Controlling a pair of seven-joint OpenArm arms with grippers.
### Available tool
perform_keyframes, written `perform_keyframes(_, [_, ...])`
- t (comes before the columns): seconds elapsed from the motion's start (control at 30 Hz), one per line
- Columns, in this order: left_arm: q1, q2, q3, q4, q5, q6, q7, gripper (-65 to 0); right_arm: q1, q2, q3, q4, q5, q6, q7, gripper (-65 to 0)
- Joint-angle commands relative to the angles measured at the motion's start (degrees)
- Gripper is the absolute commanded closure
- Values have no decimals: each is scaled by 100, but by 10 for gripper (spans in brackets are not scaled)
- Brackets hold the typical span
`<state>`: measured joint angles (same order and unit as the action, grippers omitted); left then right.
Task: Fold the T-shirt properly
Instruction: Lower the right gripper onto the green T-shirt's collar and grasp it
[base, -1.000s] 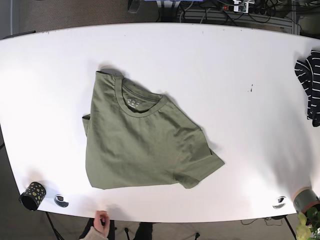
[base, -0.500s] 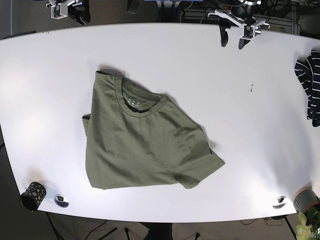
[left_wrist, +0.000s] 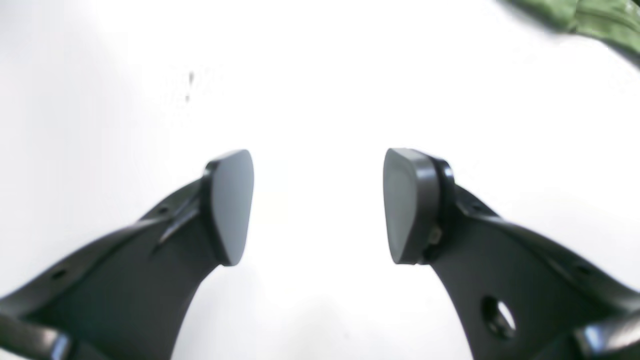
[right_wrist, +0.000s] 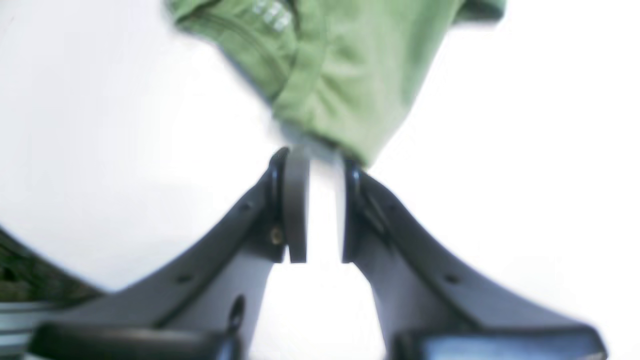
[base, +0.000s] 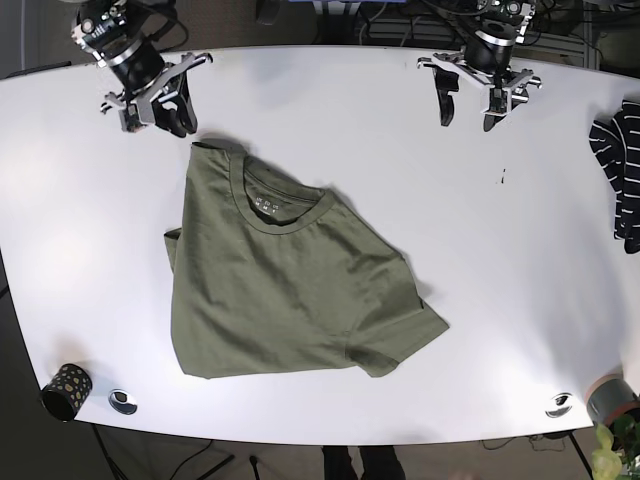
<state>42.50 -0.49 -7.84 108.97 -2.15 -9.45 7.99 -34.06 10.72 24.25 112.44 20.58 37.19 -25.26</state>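
the right gripper (base: 157, 105) has been brought down from the far edge of the white surface (base: 400, 170) to a spot just above the upper left corner of the green t-shirt (base: 285, 275); its jaws are set narrowly apart with nothing between them. the t-shirt lies partly folded, left of the surface's middle, one sleeve sticking out lower right. up and to the right of the t-shirt, well apart from it, the left gripper (base: 468, 98) has been advanced a little, jaws partly open and empty. no cloth is held yet, so folding has probably not begun.

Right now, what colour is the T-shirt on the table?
Olive green, plain; the T-shirt shows best in the base view.
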Motion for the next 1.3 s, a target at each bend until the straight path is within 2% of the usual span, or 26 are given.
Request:
perform_keyframes(0.0, [-26, -17, -126, 114, -35, 0, -65, -379, 334, 110, 23, 110, 65, 171, -213, -155])
perform_keyframes(0.07, [-96, -17, -197, 105, -35, 0, -30, -379, 729, 110, 23, 101, 65, 281, -521, -254])
perform_keyframes(0.13, [-123, -17, -205, 88, -35, 0, -30, -379, 1108, 110, 23, 83, 65, 281, -802, -335])
perform_keyframes(0.23, [-123, -70, -346, 97, -35, 0, -30, -379, 1609, 110, -29, 66, 74, 281, -1180, -382])
perform_keyframes(0.33, [-175, -96, -390, 88, -35, 0, -30, -379, 2048, 128, -381, -57, 74, 281, -1496, -393])
perform_keyframes(0.4, [-263, -96, -408, 88, -26, 0, -30, -379, 2373, 277, -759, -207, 65, 281, -1655, -393])
perform_keyframes(0.53, [-263, -87, -619, 97, -26, 0, -30, -379, 2795, 444, -1577, -523, 65, 281, -1672, -393])
perform_keyframes(0.87, [-263, -61, -847, 79, -26, 0, -30, -379, 3842, 567, -3687, -1693, 4, 281, -1646, -387])
perform_keyframes(1.03, [-254, -52, -856, 79, -26, 0, -30, -379, 4044, 330, -4267, -2071, -831, 281, -1259, -387])
perform_keyframes(1.17, [-228, -52, -856, 70, -26, 0, -30, -379, 4044, -30, -4311, -2484, -1781, 281, -679, -387])
perform_keyframes(1.27, [-193, -70, -856, 70, -26, 0, -30, -379, 4044, -171, -4311, -2765, -2168, 281, -362, -387])
